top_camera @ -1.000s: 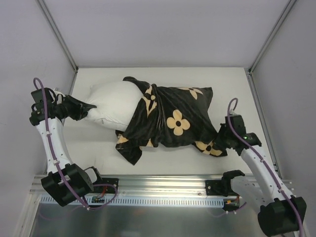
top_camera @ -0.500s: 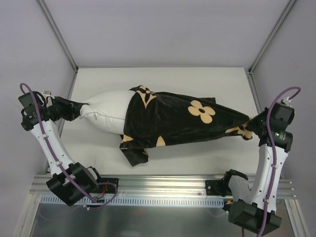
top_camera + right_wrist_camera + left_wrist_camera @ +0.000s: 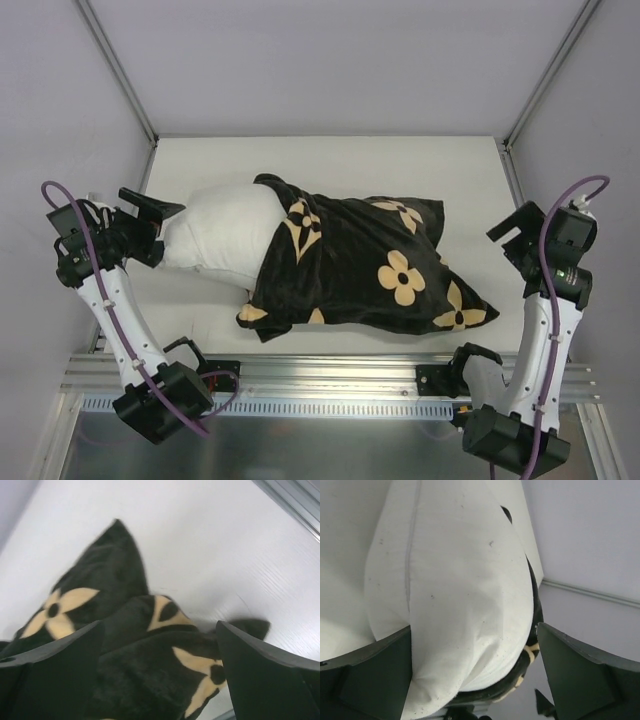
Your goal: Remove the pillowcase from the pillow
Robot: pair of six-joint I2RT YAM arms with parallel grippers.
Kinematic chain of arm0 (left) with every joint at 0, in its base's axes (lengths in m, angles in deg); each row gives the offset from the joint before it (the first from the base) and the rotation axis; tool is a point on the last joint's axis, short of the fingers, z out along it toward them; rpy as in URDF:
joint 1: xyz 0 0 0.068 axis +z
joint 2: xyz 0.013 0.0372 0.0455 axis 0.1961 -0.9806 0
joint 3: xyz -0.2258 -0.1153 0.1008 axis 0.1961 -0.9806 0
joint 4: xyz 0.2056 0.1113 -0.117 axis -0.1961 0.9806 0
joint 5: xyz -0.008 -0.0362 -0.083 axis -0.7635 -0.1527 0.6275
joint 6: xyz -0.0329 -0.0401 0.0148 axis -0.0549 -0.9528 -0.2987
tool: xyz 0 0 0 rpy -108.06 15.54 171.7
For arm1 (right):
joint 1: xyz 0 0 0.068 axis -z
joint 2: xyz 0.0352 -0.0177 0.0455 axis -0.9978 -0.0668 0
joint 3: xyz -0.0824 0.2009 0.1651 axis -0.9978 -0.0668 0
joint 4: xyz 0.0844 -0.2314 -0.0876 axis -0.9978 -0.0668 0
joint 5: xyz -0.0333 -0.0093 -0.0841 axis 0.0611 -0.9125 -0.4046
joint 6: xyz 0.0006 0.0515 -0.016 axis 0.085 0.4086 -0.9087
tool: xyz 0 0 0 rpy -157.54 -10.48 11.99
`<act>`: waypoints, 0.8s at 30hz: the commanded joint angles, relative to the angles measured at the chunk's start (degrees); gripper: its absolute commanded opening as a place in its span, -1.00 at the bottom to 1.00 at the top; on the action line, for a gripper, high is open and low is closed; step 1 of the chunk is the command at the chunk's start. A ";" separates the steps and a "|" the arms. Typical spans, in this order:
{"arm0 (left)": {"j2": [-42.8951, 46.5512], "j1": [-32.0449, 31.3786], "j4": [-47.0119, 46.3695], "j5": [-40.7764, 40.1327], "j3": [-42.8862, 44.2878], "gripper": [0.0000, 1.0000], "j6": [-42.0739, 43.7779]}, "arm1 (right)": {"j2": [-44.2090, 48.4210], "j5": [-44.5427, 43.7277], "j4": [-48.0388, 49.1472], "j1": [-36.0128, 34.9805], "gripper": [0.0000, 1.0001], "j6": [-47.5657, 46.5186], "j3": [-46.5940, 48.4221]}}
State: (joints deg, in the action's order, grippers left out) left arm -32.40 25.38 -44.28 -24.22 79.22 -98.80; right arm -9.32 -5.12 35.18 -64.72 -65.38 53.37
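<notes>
A white table [image 3: 330, 160] walled on three sides carries the work, with the bundle lying crosswise at its middle. The pillowcase [image 3: 360, 265], black velvety cloth printed with cream four-petal flowers and pointed stars, covers the right-hand stretch of the cushion in loose folds; its corners stick out in points at the far right and near right, and its open hem lies rumpled along the near left. The pillow [image 3: 220, 235], plain white and plump, bulges bare out of the cover's left end. The left gripper [image 3: 155, 228] has its fingers spread wide on either side of that bare white end, clamping nothing; its wrist view shows the pillow [image 3: 465, 590] filling the gap. The right gripper [image 3: 512, 245], likewise spread wide and empty, hangs just beyond the pillowcase [image 3: 125, 645] and clear of its right corners.
</notes>
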 commanded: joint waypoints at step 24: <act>-19.75 -36.15 12.81 -40.67 22.78 0.97 7.64 | -72.10 -5.99 -11.83 -71.20 0.99 -3.26 82.52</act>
State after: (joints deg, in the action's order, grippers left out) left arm -49.49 -9.07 -32.50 -65.94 101.72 -90.02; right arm -76.53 -14.80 27.71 -135.93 -68.78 127.86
